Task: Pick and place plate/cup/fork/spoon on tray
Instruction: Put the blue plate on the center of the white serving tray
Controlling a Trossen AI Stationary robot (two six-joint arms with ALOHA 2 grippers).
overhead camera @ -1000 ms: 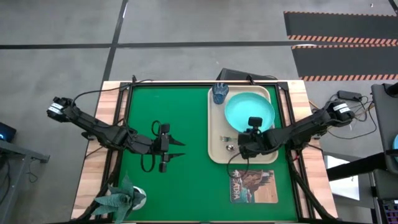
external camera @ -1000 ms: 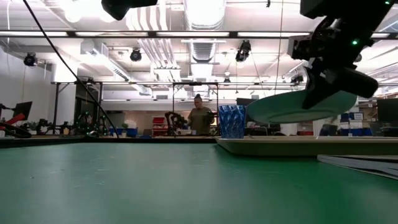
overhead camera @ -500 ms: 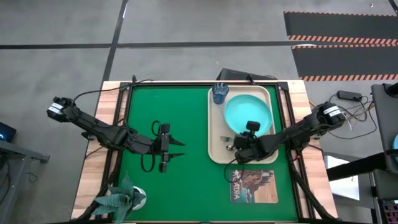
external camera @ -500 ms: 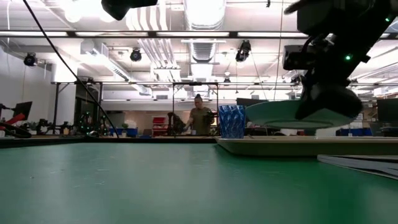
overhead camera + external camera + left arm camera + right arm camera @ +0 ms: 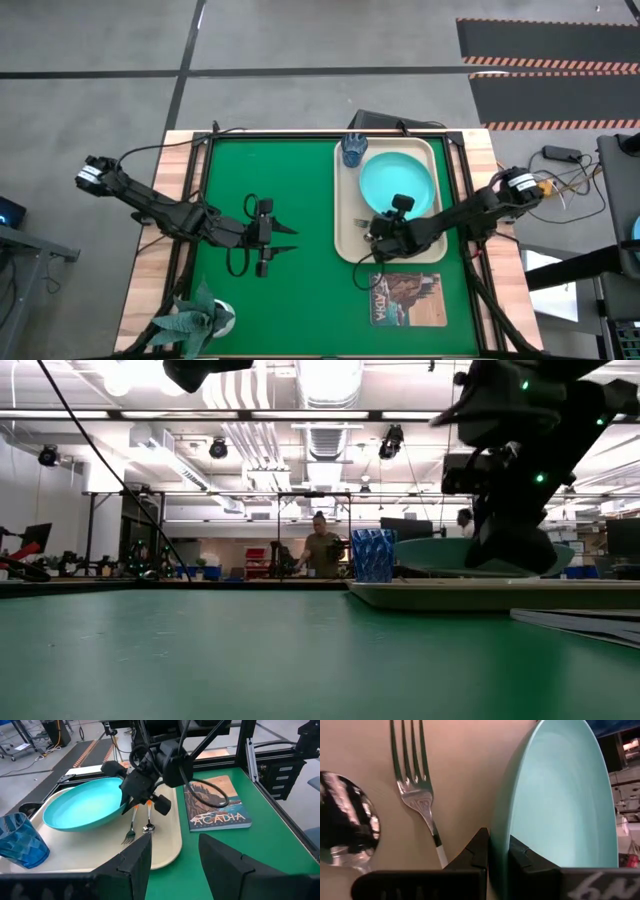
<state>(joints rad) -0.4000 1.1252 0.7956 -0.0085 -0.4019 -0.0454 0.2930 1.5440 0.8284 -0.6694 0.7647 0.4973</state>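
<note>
The turquoise plate [image 5: 398,180] is on the beige tray [image 5: 350,245] at the table's right, with its near rim in my right gripper [image 5: 392,216], which is shut on it. The blue cup [image 5: 353,148] stands upright on the tray's far left corner. The fork [image 5: 131,831] and the spoon [image 5: 148,822] lie side by side on the tray, just beside the plate and under the right gripper. My left gripper [image 5: 283,238] hovers open and empty over the green mat at the table's middle. My right gripper pinches the plate's near rim [image 5: 496,837] between its two fingers [image 5: 477,852], one on the plate's inner face and one under it. The fingers slant down from the near right side. The plate is slightly tilted, the held rim [image 5: 125,804] raised and the far part low over the tray.
A printed picture card [image 5: 407,298] lies on the mat just near of the tray. A potted plant [image 5: 195,320] stands at the near left corner. A person [image 5: 320,550] stands in the room beyond the table.
My right gripper has gone down and toward the table's near left with the plate. The plate has come down from a raised tilt to nearly level, low over the tray.
</note>
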